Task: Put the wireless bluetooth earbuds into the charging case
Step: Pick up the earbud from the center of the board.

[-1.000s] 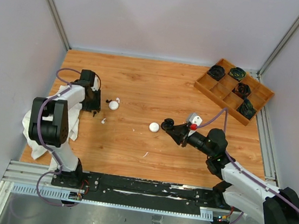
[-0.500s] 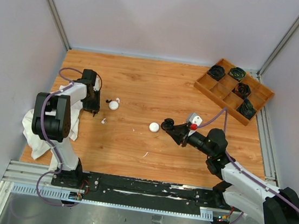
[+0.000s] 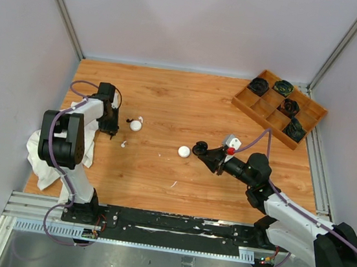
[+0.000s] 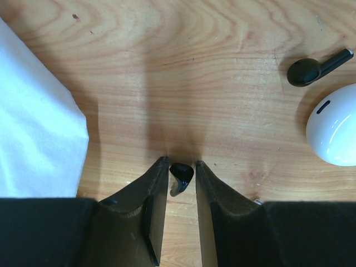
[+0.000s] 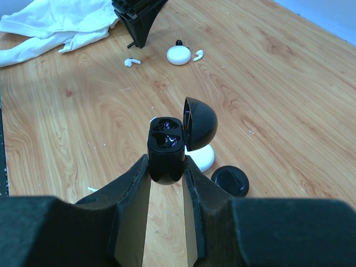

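The left gripper [image 4: 181, 164] is down on the table [image 3: 189, 102] with its jaws drawn narrow on either side of a black earbud [image 4: 181, 174]. Whether they already press it cannot be told. Close on its left lies a white cloth [image 4: 33, 122], which spills over the table's left edge, so there is little room on that side. To its right are a second black earbud [image 4: 311, 69] and a round white case [image 4: 336, 133], the two just apart. A near white earbud [image 5: 130, 62] and a far white earbud [image 5: 198, 54] flank that case.

The right gripper [image 5: 167, 161] is clamped on the black charging case [image 5: 166, 147], held above the board right of centre. Its lid [image 5: 200, 125] stands open and both pockets face up. Below it on the wood are a white puck [image 5: 204, 160] and, just beside that, a black disc [image 5: 232, 181].

Bare wood runs between the two arms and across the far half of the table. A wooden tray [image 3: 250, 103] sits at the far right corner.
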### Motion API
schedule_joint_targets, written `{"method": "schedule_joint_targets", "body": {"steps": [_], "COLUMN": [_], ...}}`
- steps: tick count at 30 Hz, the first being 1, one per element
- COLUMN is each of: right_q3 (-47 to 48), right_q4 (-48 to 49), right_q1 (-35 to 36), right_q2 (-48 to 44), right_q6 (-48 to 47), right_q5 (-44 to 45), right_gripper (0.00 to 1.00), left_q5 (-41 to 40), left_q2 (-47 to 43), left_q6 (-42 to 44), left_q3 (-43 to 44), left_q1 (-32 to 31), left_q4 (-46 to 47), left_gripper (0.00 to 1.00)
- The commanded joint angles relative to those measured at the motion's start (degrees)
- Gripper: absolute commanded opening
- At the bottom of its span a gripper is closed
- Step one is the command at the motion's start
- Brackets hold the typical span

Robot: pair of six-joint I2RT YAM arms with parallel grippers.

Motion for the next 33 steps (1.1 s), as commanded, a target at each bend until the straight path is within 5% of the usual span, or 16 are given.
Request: {"method": "schedule_joint_targets", "body": {"steps": [1, 18, 33], "right_q3": [1.56, 1.76, 1.37], "right_q4": [1.37, 0.78, 1.18], "right_q1": [0.59, 0.6, 0.65], "right_q2": [0.0, -0.6, -1.59], "right_q6": [-0.8, -0.86, -0.74], "right_q5": [-0.02, -0.28, -0.43], "right_gripper": [0.01, 0.01, 0.01], "left_q5": [1.19, 0.83, 6.0], "left_q2": [0.05, -3.64, -24.28], "left_q6": [-0.18, -4.66, -15.41], "left_q3": [-0.89, -2.36, -11.69], "left_q1": [0.31, -1.8, -6.98], "left_q4": [-2.63, -2.73, 8.18], "left_gripper": [0.3, 0.17, 0.14]}}
